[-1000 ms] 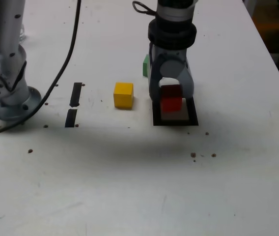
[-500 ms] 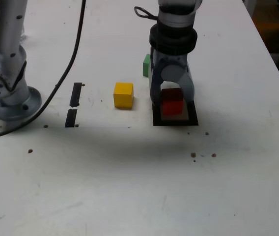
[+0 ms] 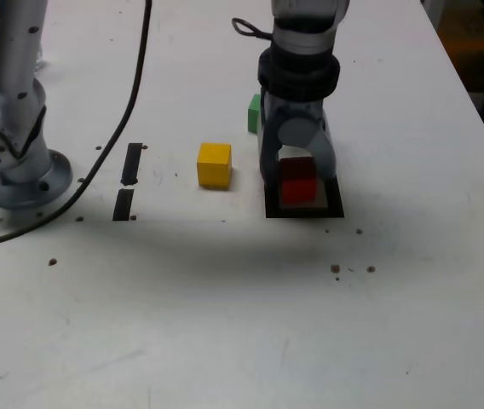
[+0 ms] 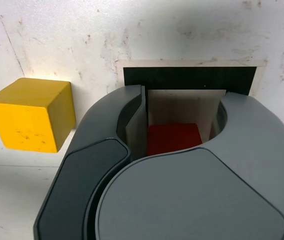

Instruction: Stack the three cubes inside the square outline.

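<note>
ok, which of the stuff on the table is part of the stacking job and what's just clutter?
Job:
- red cube, in the gripper, over the square outline
- yellow cube
- green cube, partly hidden behind the gripper

Just lying about:
- two black tape strips
- black cable
- second arm's base
- dark specks

Layout relative to the square outline (image 3: 303, 210): one cube (image 3: 297, 181) is sitting inside it between the jaws of the gripper (image 3: 298, 173), a second cube (image 3: 214, 164) is lying to the exterior view's left, and a third (image 3: 253, 113) is standing behind, partly hidden by the gripper.
</note>
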